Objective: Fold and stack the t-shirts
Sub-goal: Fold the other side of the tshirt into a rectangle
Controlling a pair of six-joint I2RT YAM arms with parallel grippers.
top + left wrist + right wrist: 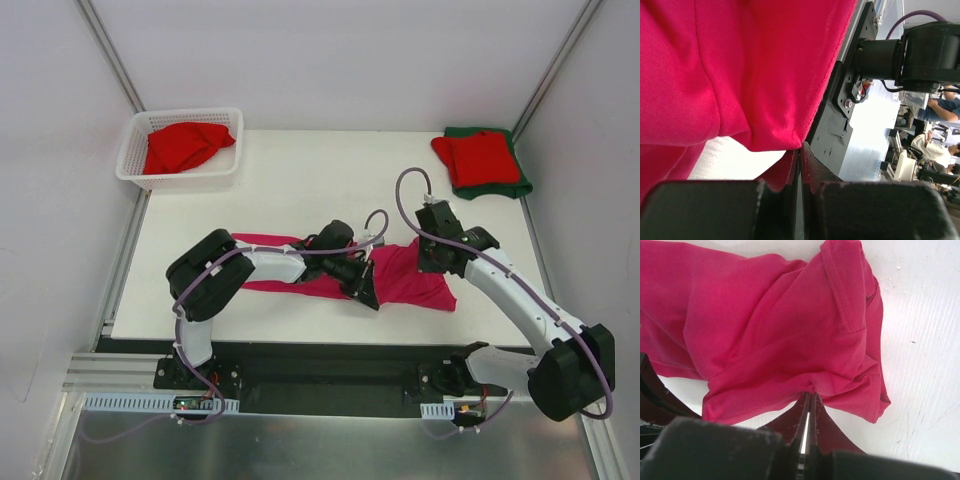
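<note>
— One magenta-pink t-shirt point(405, 282) is lying crumpled across the near middle of the table point(300, 180), partly gathered into a long band, and both arms are gripping it. How is it likely behaving in the grip?

— Judging by its creases and sagging folds, it is acting as thin, light, limp cloth: draping rather than holding a shape, and probably sliding easily over the smooth tabletop. Nothing about it is looking fragile. The left gripper point(362, 288) is clenching a fold near the shirt's middle. In the left wrist view its fingers point(815, 167) are pressing together with a hemmed edge running down between them. The right gripper point(432, 262) is pinching the right end, where the right wrist view shows fabric puckering into the closed fingers point(826, 424) below a sleeve.

— Where should a hold be going?

— Hems and corners are offering doubled cloth, so a pinch there is likely seating more firmly. A pinch mid-panel is risking lifting only a peak.

— And the other shirts?

— One red t-shirt point(185, 145) is sitting loose in the white basket point(135, 150) at far left. A folded red t-shirt point(478, 155) is resting on a dark green t-shirt point(490, 188) at the far right corner, well apart from both grippers.
</note>
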